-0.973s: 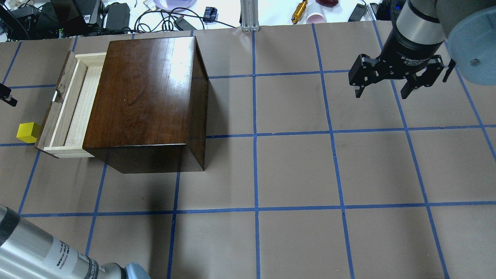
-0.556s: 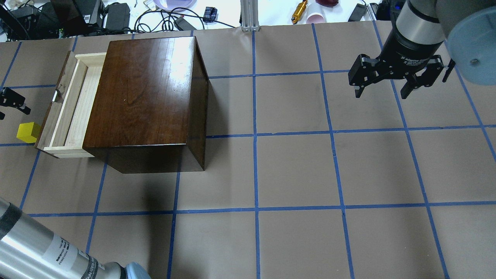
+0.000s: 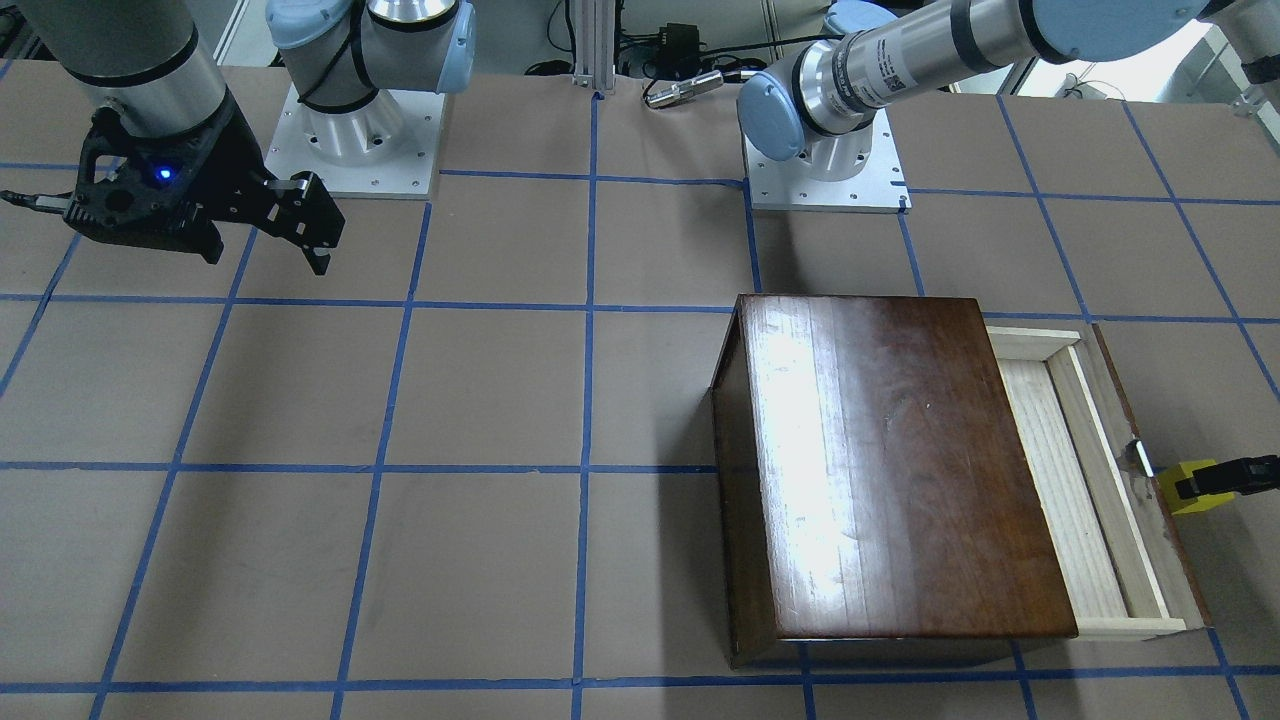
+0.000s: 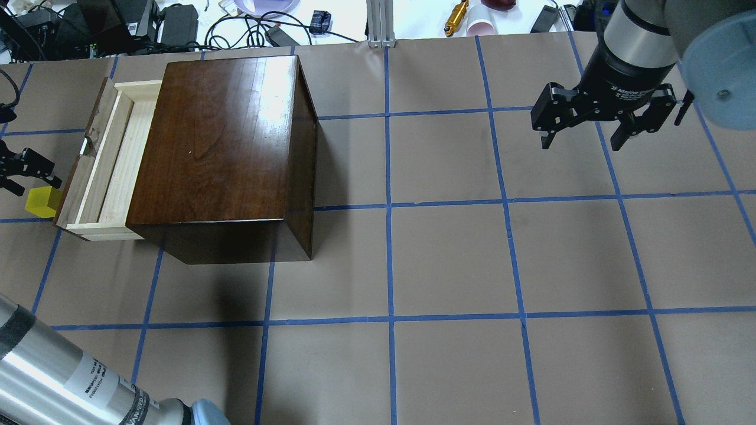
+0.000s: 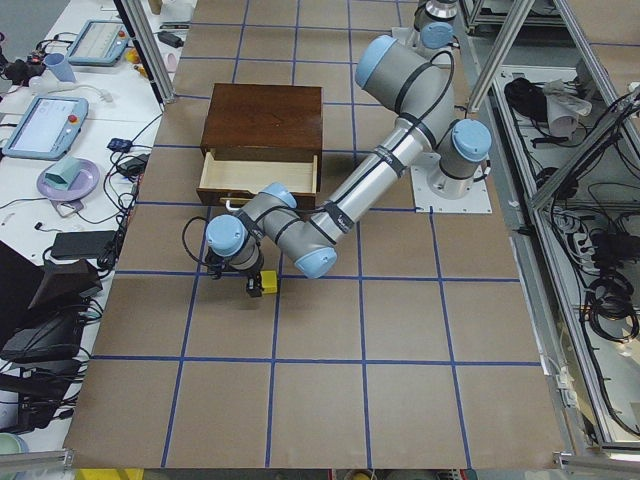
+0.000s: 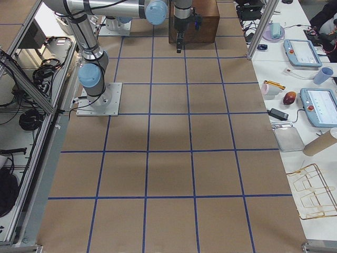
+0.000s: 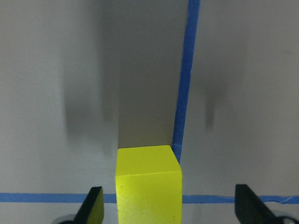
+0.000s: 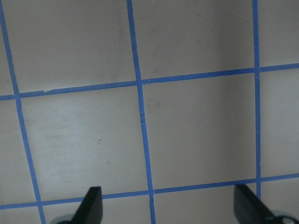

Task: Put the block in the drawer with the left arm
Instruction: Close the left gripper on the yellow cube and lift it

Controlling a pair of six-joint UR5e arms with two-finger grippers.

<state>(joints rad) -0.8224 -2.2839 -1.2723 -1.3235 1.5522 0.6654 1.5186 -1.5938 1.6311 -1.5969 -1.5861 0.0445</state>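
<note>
The yellow block (image 4: 41, 202) sits on the table just outside the dark front panel of the open drawer (image 4: 112, 165), which is pulled out of the dark-brown box (image 4: 224, 147). My left gripper (image 4: 32, 182) is open and hangs low over the block. In the left wrist view the block (image 7: 148, 186) lies between the two fingertips (image 7: 93, 207), nearer the left one. The block (image 3: 1190, 490) also shows in the front view beside the drawer's metal pull (image 3: 1138, 456). My right gripper (image 4: 582, 144) is open and empty, far off at the right back.
Blue tape lines grid the brown table. Cables, adapters and a pink cup (image 4: 481, 26) lie beyond the far edge, beside an aluminium post (image 4: 381, 23). The left arm's upper link (image 4: 65, 383) crosses the near left corner. The arm bases (image 3: 825, 150) stand on the near side of the box.
My left gripper has come down toward the block, now standing over it. The block, drawer and right arm have not moved.
</note>
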